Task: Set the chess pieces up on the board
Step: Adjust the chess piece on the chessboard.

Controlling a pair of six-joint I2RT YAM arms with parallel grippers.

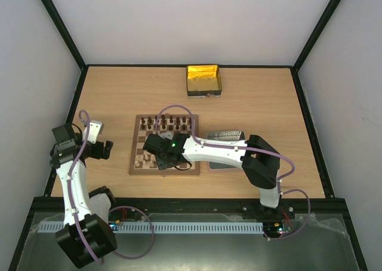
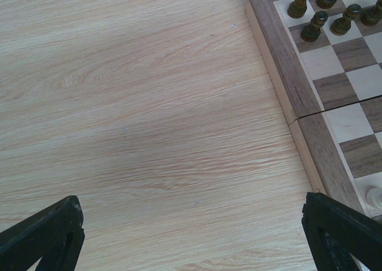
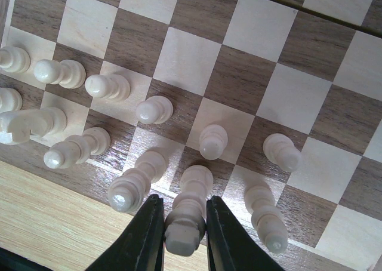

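The board [image 1: 143, 163] lies mid-table, with dark chess pieces [image 1: 170, 123] along its far rows and cream ones on its near rows. My right gripper [image 3: 185, 235] is over the near edge, shut on a tall cream piece [image 3: 188, 211]. The base of that piece rests on a dark square of the nearest row. Cream pieces [image 3: 107, 86] stand around it, two close on either side. My left gripper [image 2: 191, 247] hangs open over bare table left of the board [image 2: 298, 98], nothing between its fingers [image 2: 45, 235]. Dark pieces [image 2: 314, 26] show at that view's top right.
A shiny gold tin [image 1: 204, 80] stands at the back of the table. A flat grey tray [image 1: 225, 134] lies right of the board, partly under my right arm. Light wooden tabletop [image 2: 137, 104] spreads to the left of the board.
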